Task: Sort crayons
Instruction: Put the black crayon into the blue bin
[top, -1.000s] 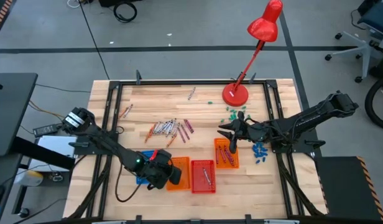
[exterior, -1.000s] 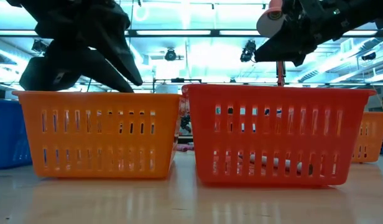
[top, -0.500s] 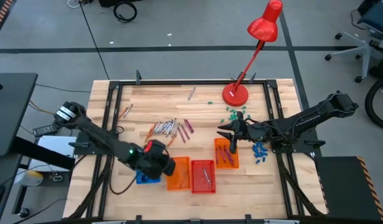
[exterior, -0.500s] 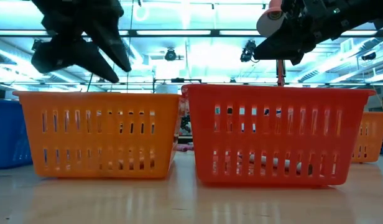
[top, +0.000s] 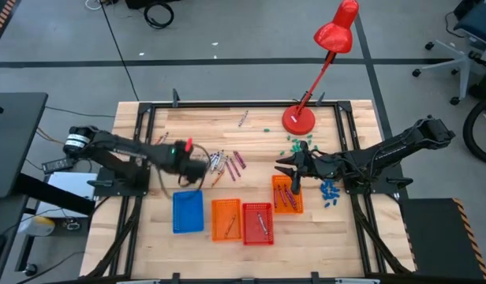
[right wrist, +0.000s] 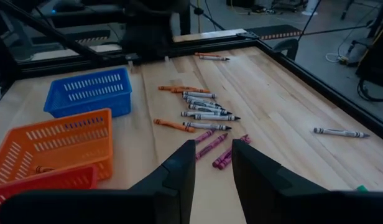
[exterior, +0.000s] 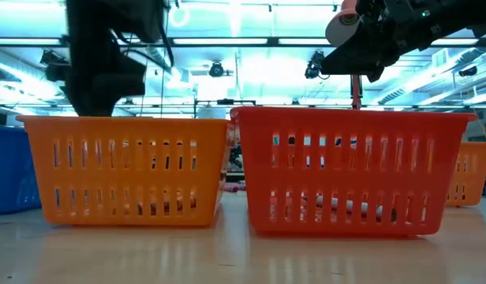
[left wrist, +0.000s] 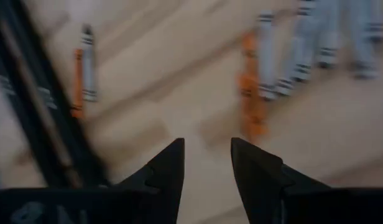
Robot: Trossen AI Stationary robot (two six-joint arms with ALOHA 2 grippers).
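Crayons (top: 218, 163) loose mid-table — left gripper (top: 197, 164) beside them, jaws parted, empty.

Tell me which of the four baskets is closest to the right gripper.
The orange basket standing apart on the right, directly under the right gripper. The blue basket, the other orange basket and the red basket sit together farther left.

Wooden table (top: 361, 237) with crayons (top: 223, 162), baskets (top: 227, 218), lamp (top: 299, 120)
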